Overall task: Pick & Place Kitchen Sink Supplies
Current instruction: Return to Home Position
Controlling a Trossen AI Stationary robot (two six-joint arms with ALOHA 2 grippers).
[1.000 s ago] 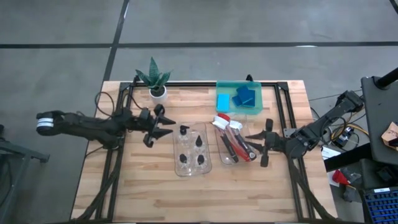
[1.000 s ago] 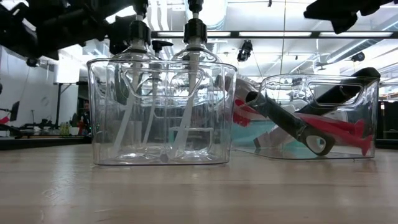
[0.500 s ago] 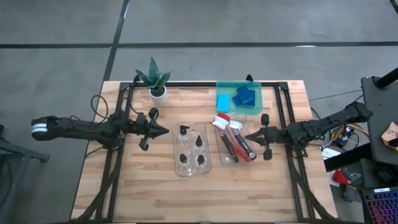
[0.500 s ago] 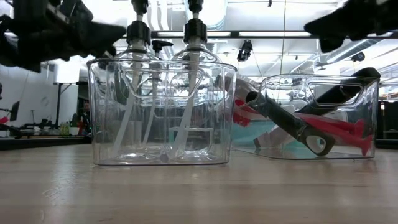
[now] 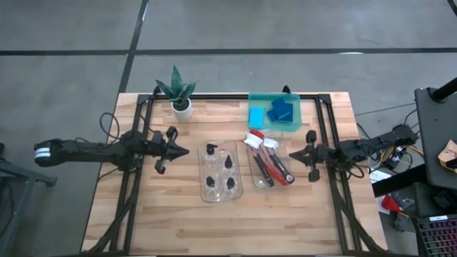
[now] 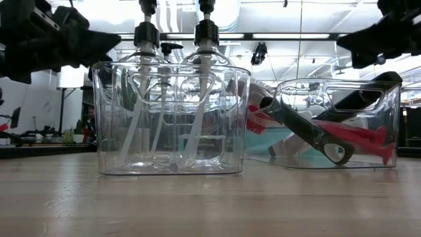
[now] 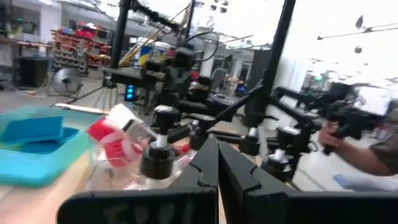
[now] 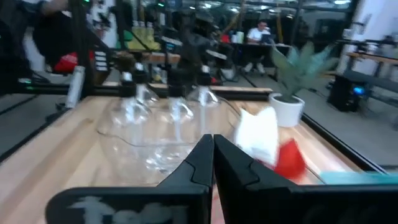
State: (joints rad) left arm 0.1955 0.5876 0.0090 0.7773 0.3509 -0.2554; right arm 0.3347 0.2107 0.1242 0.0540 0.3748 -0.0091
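Left fingers [image 5: 180,150]: clenched to a single point, nothing between them. They hang above the table [image 5: 164,214], just left of the left clear bin [image 5: 220,187] and apart from it. The left wrist view confirms that the two tips meet.

Right fingers [image 5: 296,153]: likewise pressed together and empty, just right of the right clear bin [image 5: 258,183], touching nothing. Both arms stretch out level inward from the table's outer edges.

Left clear bin, at the table's centre: I count four small clear bottles [image 5: 211,150] with black pump tops. They stand upright in two rows of two, all inside the walls.

Right clear bin, immediately beside the first: it holds the brushes, laid slantwise and overlapping. A black-handled brush [image 6: 299,128] leans across the red long-handled brushes [image 6: 358,136]. The white heads [image 5: 255,135] rise over the far rim. The brushes overlap too much for me to settle a count.

Green tray [image 5: 293,127], behind the right bin at the far edge: blue sponges lie flat inside. There is one lighter sponge [image 5: 255,116], and beside it darker ones [image 5: 280,110] stacked so that I cannot tell their number.

A small green plant [image 5: 176,87] in a white pot [image 5: 182,106] stands at the far edge, behind the left fingers and apart from the bins.
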